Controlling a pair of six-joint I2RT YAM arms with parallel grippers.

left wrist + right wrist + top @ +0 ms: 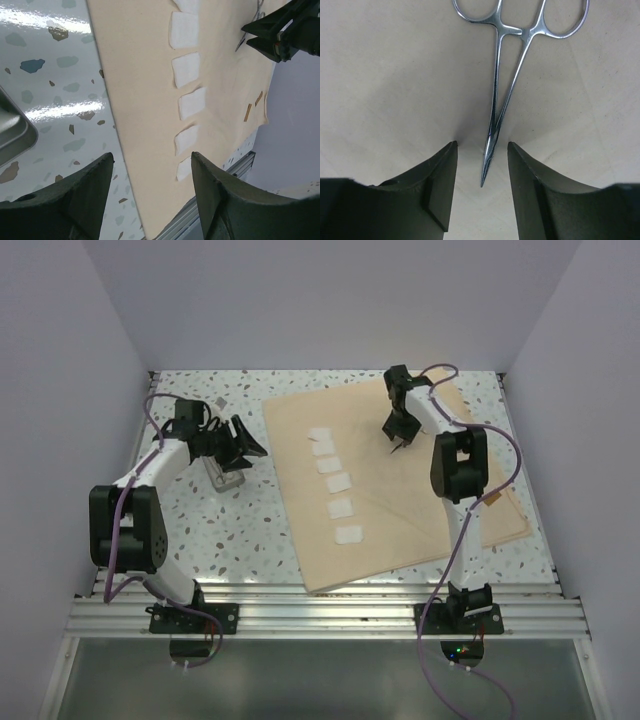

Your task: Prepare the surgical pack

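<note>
The tan cloth (pixel 400 500) lies spread flat on the table. Several white gauze squares (pixel 333 483) sit on it in a row, and they also show in the left wrist view (pixel 186 69). Steel forceps (pixel 507 90) lie on the cloth with their tip between the fingers of my right gripper (pixel 481 150). That gripper is open, low over the cloth at the far side (pixel 399 437). My left gripper (pixel 250 445) is open and empty, held above the table left of the cloth (pixel 150 160). The silver tin (pixel 226 478) stands just below it (pixel 15 132).
The terrazzo tabletop (pixel 230 540) is bounded by white walls on three sides. A metal rail (pixel 320 615) runs along the near edge. The cloth's right edge lies under the right arm (pixel 460 465), with a cable running beside it.
</note>
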